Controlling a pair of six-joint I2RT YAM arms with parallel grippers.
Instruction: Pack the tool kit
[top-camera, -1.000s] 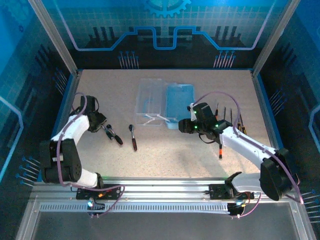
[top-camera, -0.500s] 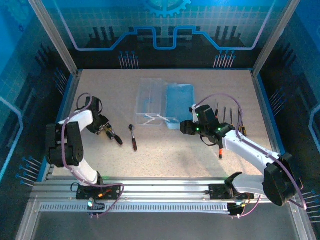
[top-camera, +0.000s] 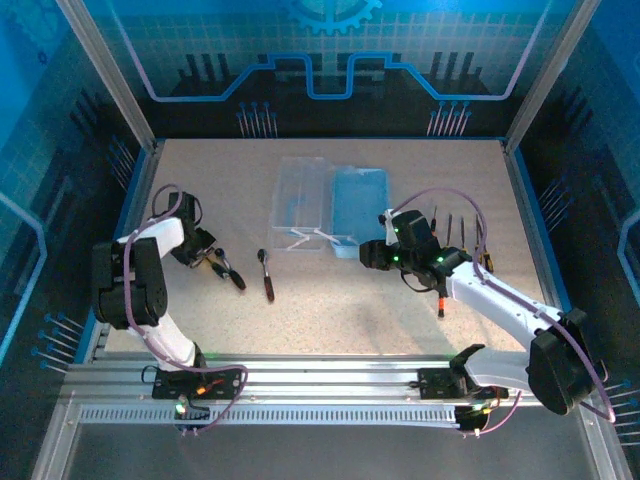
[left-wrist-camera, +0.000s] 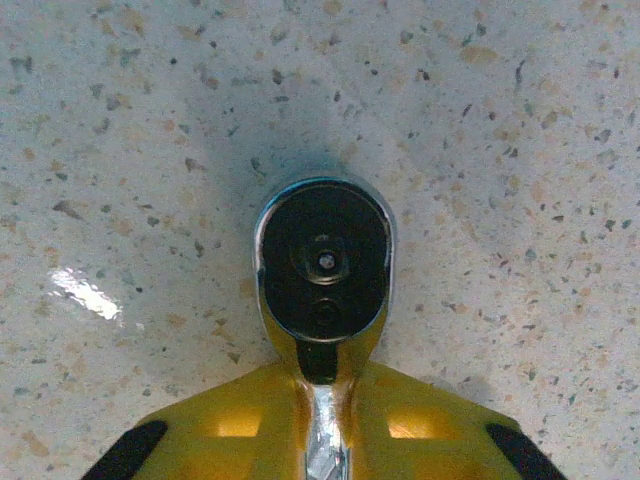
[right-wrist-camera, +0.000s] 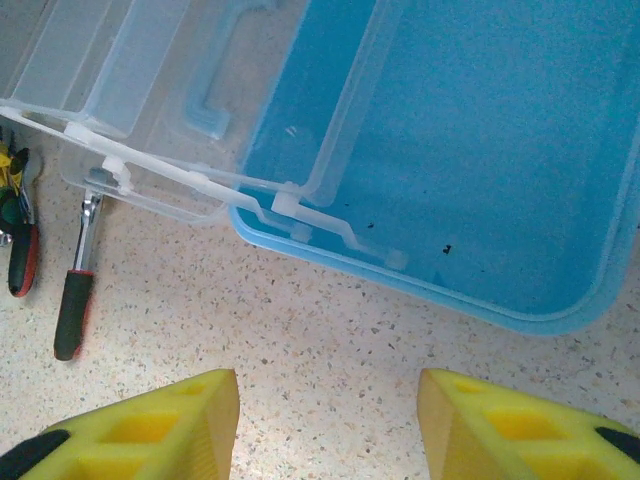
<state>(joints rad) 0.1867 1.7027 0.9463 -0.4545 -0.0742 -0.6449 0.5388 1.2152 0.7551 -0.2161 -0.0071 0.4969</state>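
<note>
The tool kit case lies open at the table's middle, with its blue base (top-camera: 358, 205) (right-wrist-camera: 480, 150) on the right and its clear lid (top-camera: 303, 203) (right-wrist-camera: 150, 70) folded out to the left. My left gripper (top-camera: 207, 258) (left-wrist-camera: 325, 440) is down at the table, shut on the chrome neck of a dark-headed ratchet (left-wrist-camera: 322, 270) (top-camera: 230, 275). My right gripper (top-camera: 368, 252) (right-wrist-camera: 328, 420) stands open over bare table just in front of the base's near edge, with nothing between its fingers.
A second tool with a chrome head and a black-and-red handle (top-camera: 267, 275) (right-wrist-camera: 75, 290) lies between the arms. Slim screwdrivers (top-camera: 450, 235) lie right of the case, and one with an orange handle (top-camera: 440, 300) lies under the right arm.
My left arm lowered toward the table, and its fingers have shut on the ratchet's neck. The right arm has barely shifted.
</note>
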